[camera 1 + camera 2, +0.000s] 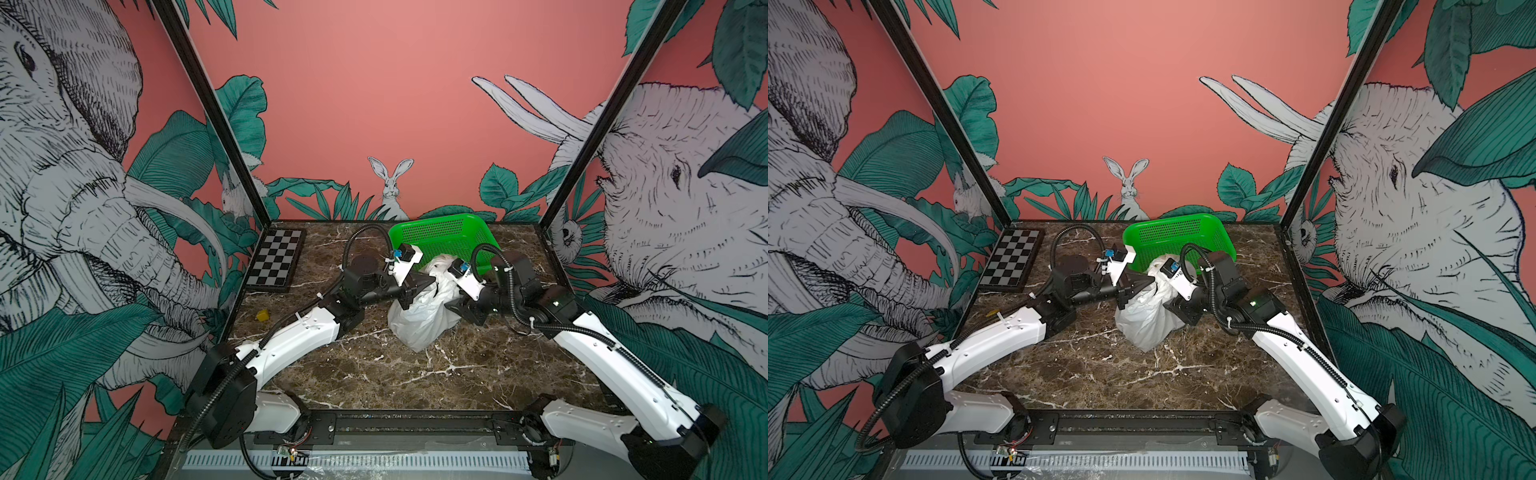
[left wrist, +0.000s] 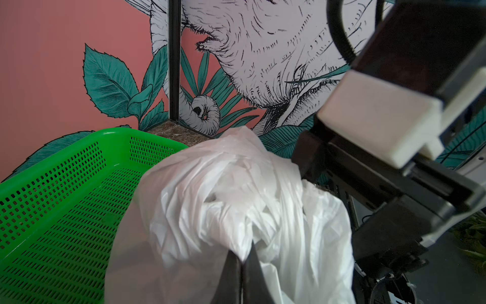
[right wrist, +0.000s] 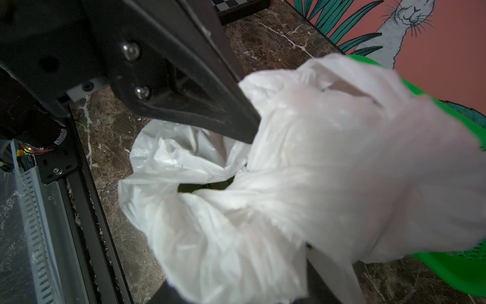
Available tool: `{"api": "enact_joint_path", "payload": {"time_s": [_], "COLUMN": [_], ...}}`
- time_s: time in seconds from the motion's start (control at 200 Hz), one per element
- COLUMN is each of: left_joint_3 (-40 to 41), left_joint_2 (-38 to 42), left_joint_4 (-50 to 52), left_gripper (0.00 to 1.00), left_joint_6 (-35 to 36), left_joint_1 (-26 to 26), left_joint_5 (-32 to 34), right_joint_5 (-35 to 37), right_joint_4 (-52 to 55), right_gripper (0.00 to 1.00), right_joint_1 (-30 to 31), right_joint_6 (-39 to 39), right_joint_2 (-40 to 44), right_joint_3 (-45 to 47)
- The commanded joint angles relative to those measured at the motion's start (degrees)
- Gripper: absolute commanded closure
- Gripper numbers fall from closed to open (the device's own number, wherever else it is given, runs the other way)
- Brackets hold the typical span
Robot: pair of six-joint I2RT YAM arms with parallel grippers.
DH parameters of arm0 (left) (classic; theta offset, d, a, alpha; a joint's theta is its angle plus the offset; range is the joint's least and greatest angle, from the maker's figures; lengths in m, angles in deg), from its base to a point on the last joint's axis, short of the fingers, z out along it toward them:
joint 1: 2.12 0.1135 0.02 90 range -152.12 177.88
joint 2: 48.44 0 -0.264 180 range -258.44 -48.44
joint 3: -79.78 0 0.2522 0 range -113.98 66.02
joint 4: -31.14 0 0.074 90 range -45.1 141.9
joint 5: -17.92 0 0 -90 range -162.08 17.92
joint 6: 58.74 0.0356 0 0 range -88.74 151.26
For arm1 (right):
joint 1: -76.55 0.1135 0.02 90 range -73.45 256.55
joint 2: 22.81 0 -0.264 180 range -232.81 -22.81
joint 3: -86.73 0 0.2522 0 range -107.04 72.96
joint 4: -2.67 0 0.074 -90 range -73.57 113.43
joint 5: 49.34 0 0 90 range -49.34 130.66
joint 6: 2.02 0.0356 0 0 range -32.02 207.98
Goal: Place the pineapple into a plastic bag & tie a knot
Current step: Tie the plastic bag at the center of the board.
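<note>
We log the plastic bag [image 1: 419, 322] just below frame centre in both top views, resting on the brown, white-veined marble table [image 1: 374, 374]. It is hemmed on three sides. The perforated green basket [image 1: 449, 232] touches its upper end by the back wall, the left arm [image 1: 299, 336] reaches in from the left and the right arm [image 1: 602, 345] from the right. Bare marble runs from the bag's lower end down to the black front rail [image 1: 415, 419]. More bare marble lies left of the bag, between it and the chessboard [image 1: 276, 259] at the table's left edge, with a small yellow block [image 1: 262, 315] below the board. The bag is thin, white, half-translucent film, heavily creased. It is rounded and full at the lower end and gathered into a narrow bunch at the upper end. Its long axis runs from the lower end upward and slightly right, bunched end toward the basket. In the right wrist view a dark greenish patch [image 3: 207, 187] shows through a gap in the folds. The left gripper [image 1: 432, 283] has its jaws closed tight on a fold of the bag's upper plastic. The right gripper [image 1: 451, 306] meets the bag from the right with bunched film lying between its fingers. The film hides its fingertips, but it is still closing and does not yet clamp the film.
</note>
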Motion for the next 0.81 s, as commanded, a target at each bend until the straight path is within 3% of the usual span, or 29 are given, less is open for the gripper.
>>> {"api": "enact_joint_path", "payload": {"time_s": [0.0,0.175,0.58,0.8], "left_joint_3": [-1.39,-1.91,-2.84,-5.1], "left_joint_2": [1.54,3.71,12.27,15.13], "left_joint_4": [0.08,3.05,16.98,27.05], "left_gripper": [1.0,1.0,1.0,1.0], "left_joint_6": [0.4,1.48,6.09,10.0], "left_joint_1": [0.06,0.09,0.09,0.09], "left_joint_5": [-0.61,0.81,7.93,19.15], "right_joint_5": [-0.79,1.12,4.76,16.82], "right_joint_4": [-1.1,1.84,17.46,25.6], "right_gripper": [0.66,1.0,1.0,1.0], "right_joint_1": [0.44,0.5,-1.84,-2.11], "right_joint_6": [1.26,3.03,8.81,9.07], "right_joint_2": [0.42,2.71,5.27,4.45], "right_joint_3": [-1.19,-2.75,-7.59,-11.55]}}
